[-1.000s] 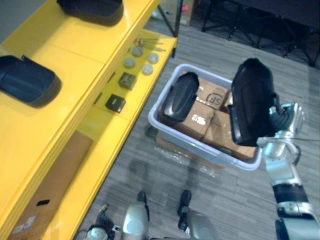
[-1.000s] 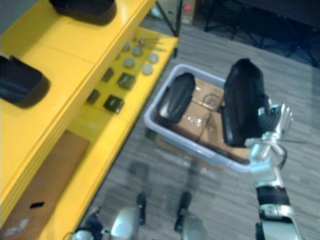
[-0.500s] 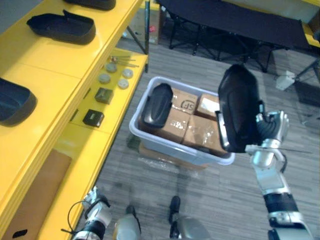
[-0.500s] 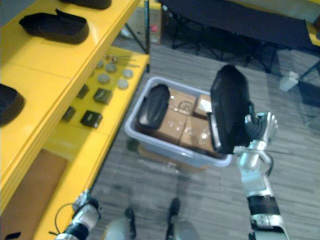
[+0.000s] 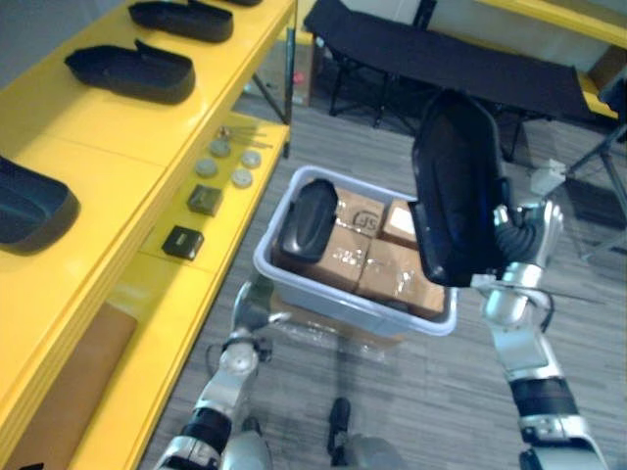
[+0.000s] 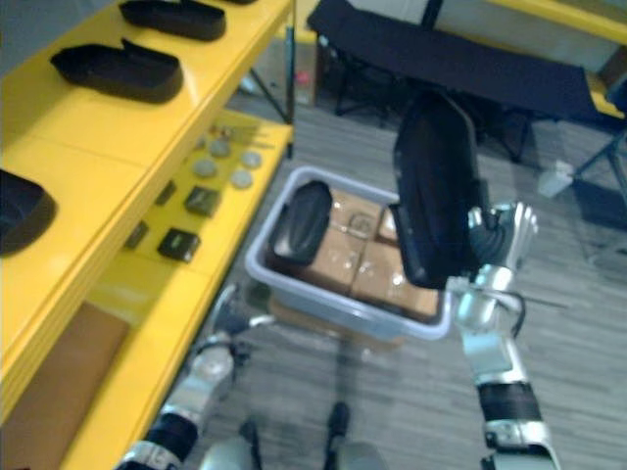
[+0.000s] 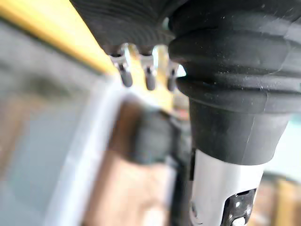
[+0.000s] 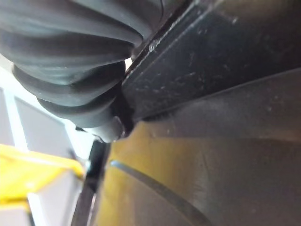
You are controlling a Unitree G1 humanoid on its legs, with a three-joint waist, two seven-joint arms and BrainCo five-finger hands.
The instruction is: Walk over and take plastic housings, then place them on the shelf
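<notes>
- Two hands showed in the head views. The right hand (image 5: 530, 229), at the right of centre, was clamped on the edge of a black plastic housing.
- This held housing (image 5: 453, 186) stood upright in the air with its hollow side facing the camera. Its top reached above the hand, and its lower end hung in front of the bin's right end.
- In the right wrist view the held housing's dark wall lay right against the hand's ribbed cover.
- The left hand (image 5: 253, 302) hung low in the lower centre-left, just beside the bin's near left corner. Its fingers were loose and held nothing.
- A grey bin (image 5: 343, 305) sat on the floor at the centre of the frame, packed with cardboard boxes (image 5: 382, 266).
- A second housing (image 5: 308, 217) leaned on the boxes at the bin's left end.
- A yellow shelf (image 5: 108, 137) ran along the left of the frame.
- Its top tier carried a far housing (image 5: 186, 18) at the upper left, a middle housing (image 5: 127, 70) below it, and a near housing (image 5: 29, 206) at the left edge, each apart from the next.
- The lower tier held round discs (image 5: 235, 166) and two dark blocks (image 5: 182, 241).
- A black cot (image 5: 460, 54) stood on the floor across the top of the frame.
</notes>
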